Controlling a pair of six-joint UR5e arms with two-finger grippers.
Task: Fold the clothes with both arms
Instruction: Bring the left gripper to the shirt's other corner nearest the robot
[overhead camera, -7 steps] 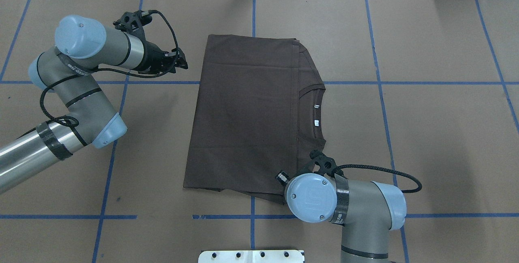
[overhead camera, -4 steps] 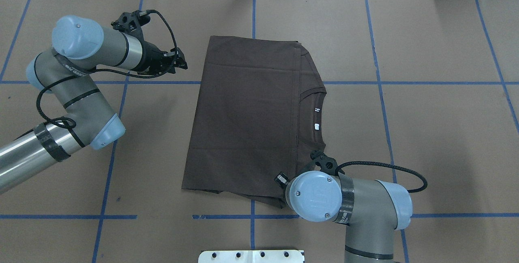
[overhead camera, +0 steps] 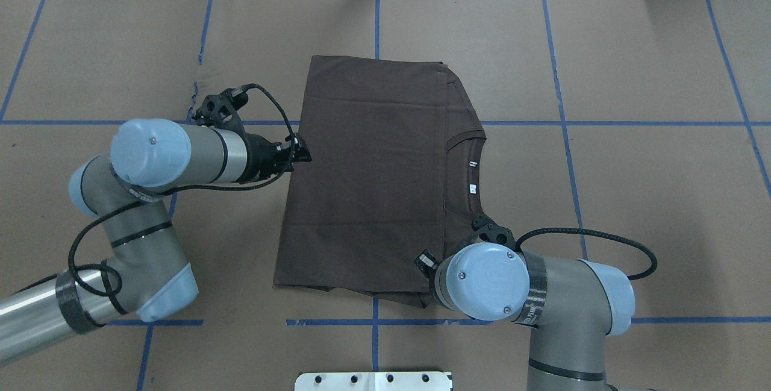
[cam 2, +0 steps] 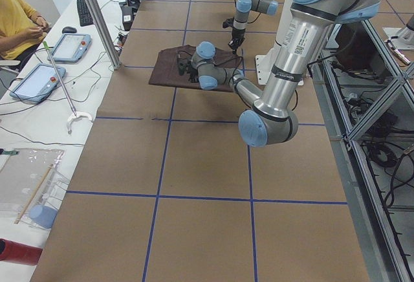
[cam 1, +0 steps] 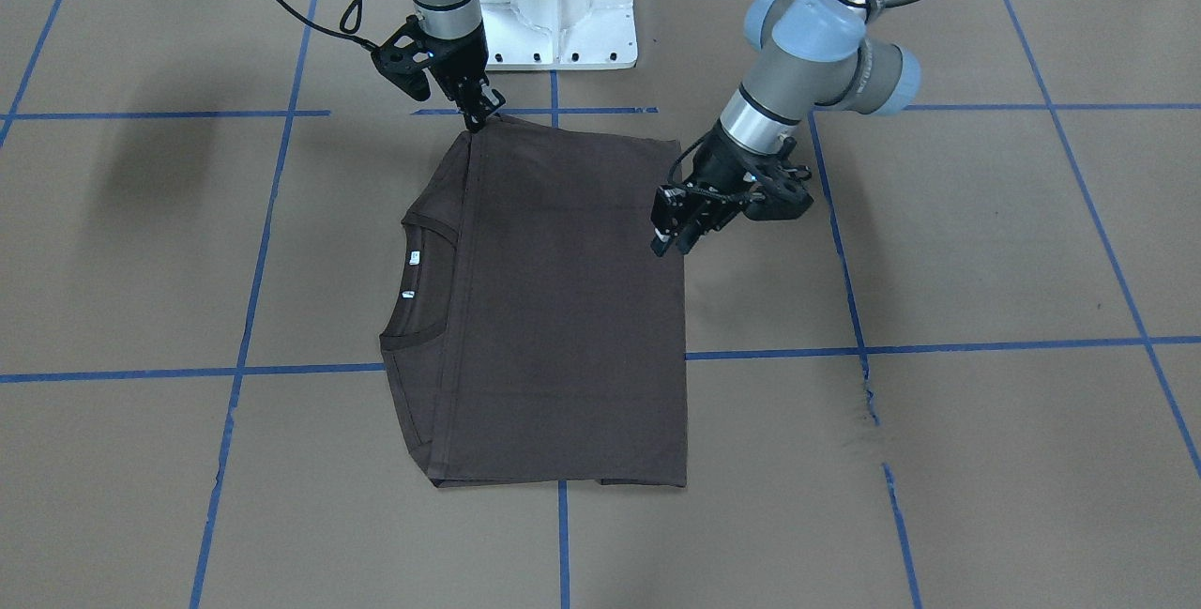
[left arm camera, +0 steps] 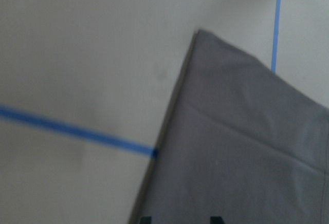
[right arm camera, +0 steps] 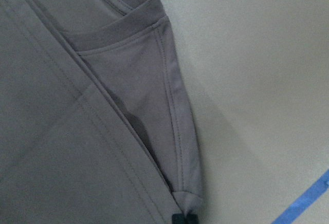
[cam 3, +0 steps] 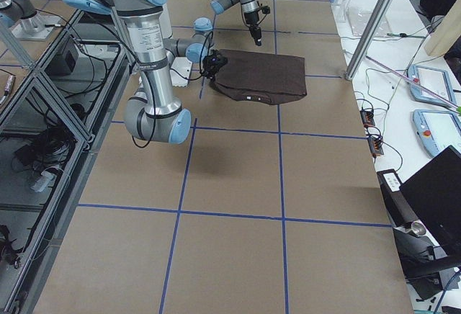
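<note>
The dark brown T-shirt [overhead camera: 367,174] lies folded into a rectangle on the brown paper table, collar and white tags on the overhead view's right. My left gripper [overhead camera: 301,153] [cam 1: 668,241] hangs at the middle of the shirt's left edge. It is open, and the left wrist view shows its two tips apart over the cloth [left arm camera: 247,157]. My right gripper [cam 1: 480,119] sits on the shirt's corner nearest the robot's base. Its fingers are together on the bunched corner [right arm camera: 186,201]. From overhead, the right arm's wrist cap [overhead camera: 482,279] hides that gripper.
The white base block [cam 1: 554,8] stands just behind the shirt's near edge. Blue tape lines [overhead camera: 602,123] cross the paper. A seated person [cam 2: 16,17] and tablets [cam 2: 68,46] are at a side table beyond the far edge.
My left arm has swung towards the robot and rightwards, bringing its gripper from off the shirt's far-left corner to the middle of the left edge. The right arm has shifted slightly right.
</note>
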